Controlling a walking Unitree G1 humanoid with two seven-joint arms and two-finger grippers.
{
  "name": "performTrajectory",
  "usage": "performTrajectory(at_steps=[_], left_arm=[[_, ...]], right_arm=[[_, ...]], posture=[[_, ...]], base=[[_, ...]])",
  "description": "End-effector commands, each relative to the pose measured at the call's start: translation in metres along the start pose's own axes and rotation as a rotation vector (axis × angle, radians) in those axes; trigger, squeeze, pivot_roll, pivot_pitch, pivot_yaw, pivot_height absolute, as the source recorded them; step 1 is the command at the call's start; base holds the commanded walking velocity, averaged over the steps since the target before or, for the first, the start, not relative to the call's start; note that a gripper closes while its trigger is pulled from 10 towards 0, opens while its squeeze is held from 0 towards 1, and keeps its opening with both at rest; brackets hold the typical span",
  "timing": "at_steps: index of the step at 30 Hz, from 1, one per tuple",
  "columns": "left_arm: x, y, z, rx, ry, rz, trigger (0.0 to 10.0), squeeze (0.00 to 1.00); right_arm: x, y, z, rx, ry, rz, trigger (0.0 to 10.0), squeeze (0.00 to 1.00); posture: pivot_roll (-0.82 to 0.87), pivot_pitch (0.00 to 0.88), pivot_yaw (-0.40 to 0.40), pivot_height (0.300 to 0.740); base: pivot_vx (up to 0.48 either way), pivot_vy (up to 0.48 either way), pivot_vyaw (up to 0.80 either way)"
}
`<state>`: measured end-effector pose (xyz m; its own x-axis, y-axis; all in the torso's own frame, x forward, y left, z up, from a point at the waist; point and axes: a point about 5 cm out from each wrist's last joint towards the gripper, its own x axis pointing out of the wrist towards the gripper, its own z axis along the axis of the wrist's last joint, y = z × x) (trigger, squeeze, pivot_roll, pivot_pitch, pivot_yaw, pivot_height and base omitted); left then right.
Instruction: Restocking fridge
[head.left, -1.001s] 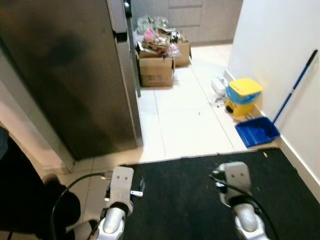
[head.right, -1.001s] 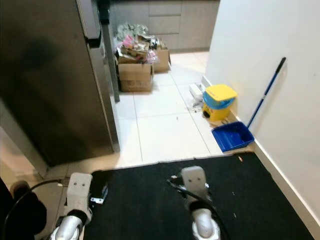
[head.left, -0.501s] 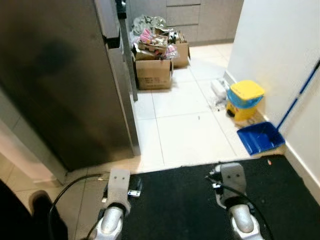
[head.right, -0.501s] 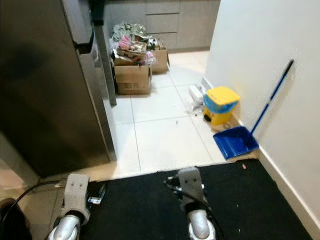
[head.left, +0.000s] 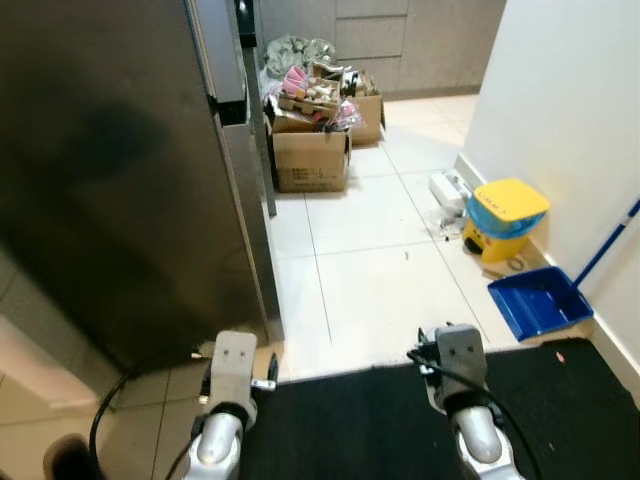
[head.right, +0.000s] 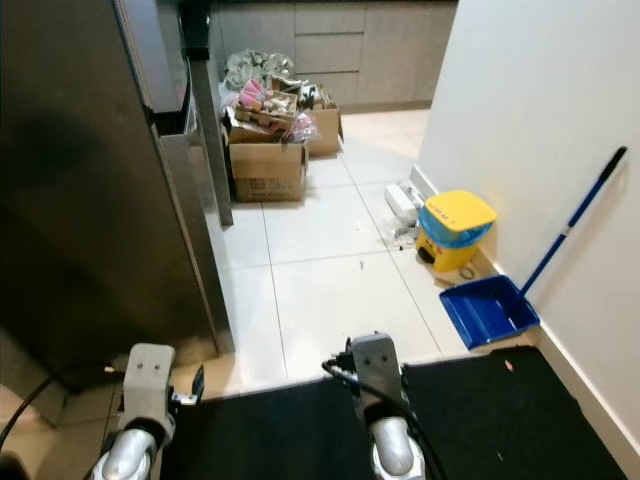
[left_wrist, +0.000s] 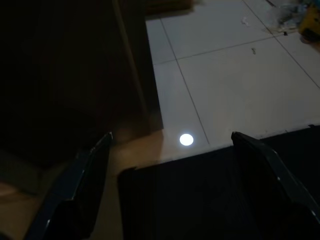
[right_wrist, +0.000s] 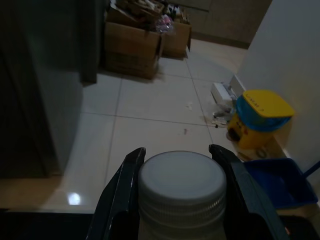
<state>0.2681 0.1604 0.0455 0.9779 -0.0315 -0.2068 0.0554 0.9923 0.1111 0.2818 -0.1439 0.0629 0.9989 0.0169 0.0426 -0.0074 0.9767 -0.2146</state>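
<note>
The tall dark grey fridge stands at the left with its door closed, its front edge next to the white tiled floor. My two silver arms hang low in the eye views, the left arm over the mat's edge and the right arm beside it. In the right wrist view my right gripper is shut on a container with a white ribbed screw cap, one black finger on each side. In the dark left wrist view my left gripper is open and holds nothing, over the tiles and mat.
Open cardboard boxes full of packets sit on the floor beyond the fridge, before grey cabinets. A blue-lined yellow bin and a blue dustpan with a long handle stand by the white right wall. A black mat lies underfoot.
The camera has moved forward towards the fridge: the mat has slid down the picture and more tiled floor shows. Both arms keep the same low pose.
</note>
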Motion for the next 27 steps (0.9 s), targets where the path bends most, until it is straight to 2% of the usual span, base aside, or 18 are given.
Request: performTrajectory(at_steps=[1,12,27], left_arm=[[-0.0054,0.0027,-0.0097,0.008,0.036,0.008,10.0,0.00],[-0.0053,0.0020,-0.0088,0.006,0.034,0.005,10.0,0.00],[-0.0053,0.0023,-0.0092,-0.006,0.036,0.007,10.0,0.00]], right_arm=[[0.0013,0.0017,0.0049,0.004,-0.028,0.002,10.0,0.00],[0.0010,0.0027,0.0042,0.005,-0.025,0.001,10.0,0.00],[0.0015,0.0037,0.0033,0.005,-0.023,-0.002,10.0,0.00]], posture=[[-0.09,0.137,0.009,0.740],[-0.10,0.135,0.014,0.740],[-0.10,0.124,0.022,0.740]], base=[[0.454,0.000,0.00],[0.443,0.000,0.00],[0.341,-0.275,0.00]])
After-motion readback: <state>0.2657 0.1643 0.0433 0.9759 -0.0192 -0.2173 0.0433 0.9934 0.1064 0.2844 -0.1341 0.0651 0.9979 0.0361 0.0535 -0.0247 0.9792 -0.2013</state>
